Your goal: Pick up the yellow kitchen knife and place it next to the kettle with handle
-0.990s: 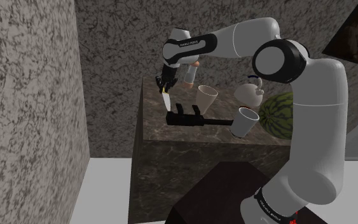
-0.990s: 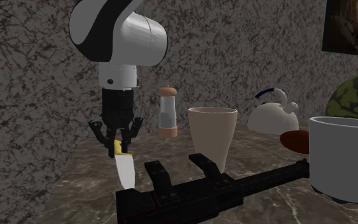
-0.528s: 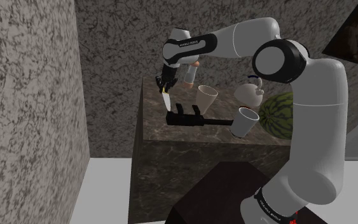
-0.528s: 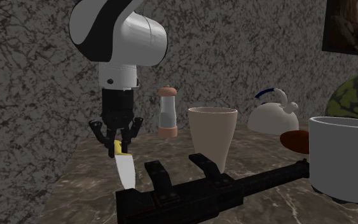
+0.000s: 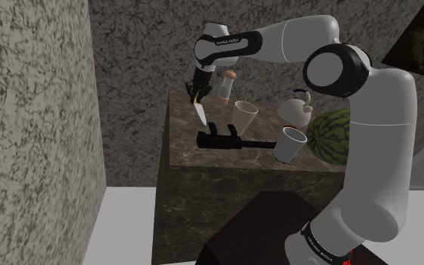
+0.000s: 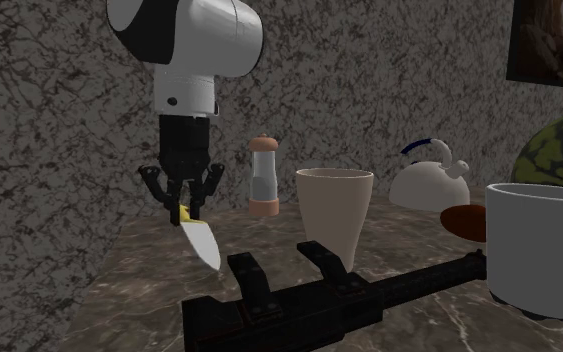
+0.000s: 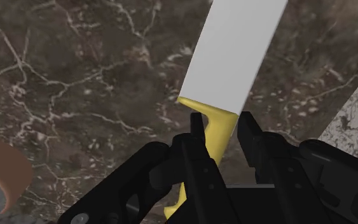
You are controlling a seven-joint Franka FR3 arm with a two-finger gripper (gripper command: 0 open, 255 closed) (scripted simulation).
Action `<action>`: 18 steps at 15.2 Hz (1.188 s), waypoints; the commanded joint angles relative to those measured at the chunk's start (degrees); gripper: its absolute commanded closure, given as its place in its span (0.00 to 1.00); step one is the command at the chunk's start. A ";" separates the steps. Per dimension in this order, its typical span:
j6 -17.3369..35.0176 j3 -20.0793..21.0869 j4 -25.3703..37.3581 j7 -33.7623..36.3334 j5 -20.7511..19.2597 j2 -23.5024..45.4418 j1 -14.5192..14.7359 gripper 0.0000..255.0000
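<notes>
Grey speckled stone walls close in the scene on the left and behind. A dark brown marble bench with pale veins stands against them, and the shoulder view shows a light floor at its foot.

Over the bench's left end in the second exterior view, the all-black claw points down, clamped narrow on the handle of the yellow-handled, white-bladed kitchen knife. In the wrist view the claw pinches the yellow handle, with the blade hanging over bare marble. The knife is clear of the bench.

At 3 o'clock from the claw stands a clear shaker with pinkish caps. A long black rifle-shaped object lies at 5 o'clock. Further on are a beige tapered cup, a white kettle with a blue handle, a white mug and a green striped watermelon.

Compared with half a second ago, the arm has risen. The knife hangs higher, and its tip now slants toward 5 o'clock instead of 6.
</notes>
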 commanded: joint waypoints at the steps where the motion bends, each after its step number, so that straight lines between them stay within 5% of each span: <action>1: -1.17 0.00 0.58 0.10 -0.04 -0.56 0.06 1.00; 18: -13.32 -0.07 11.01 0.33 -0.18 -2.30 -0.01 1.00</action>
